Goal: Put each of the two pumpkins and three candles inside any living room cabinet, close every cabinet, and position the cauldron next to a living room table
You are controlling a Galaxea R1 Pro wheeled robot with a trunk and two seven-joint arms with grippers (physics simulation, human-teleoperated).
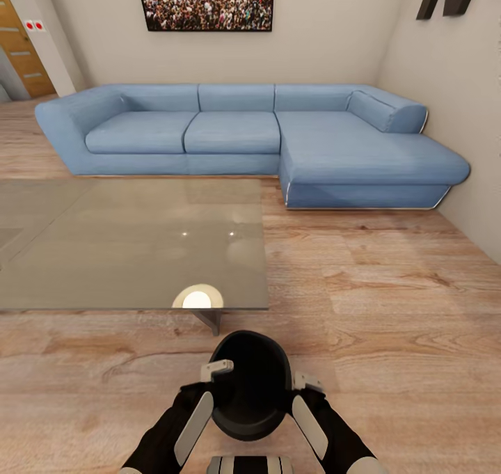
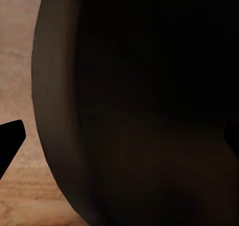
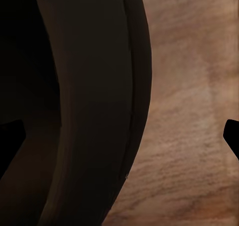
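Both arms flank the cauldron, fingers' grip unclear; the glass table lies just ahead, slightly left.

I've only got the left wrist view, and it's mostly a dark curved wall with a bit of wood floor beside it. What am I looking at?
Observer: That's the cauldron. In the head view it sits between both arms, with the left pincer at one side of its rim and the right pincer at the other.
Operator: Where's the table?
Observer: The glass table is ahead, towards the robot's left. Its near corner is just beyond the cauldron.
Operator: What's past that?
Observer: A blue corner sofa against the far wall.
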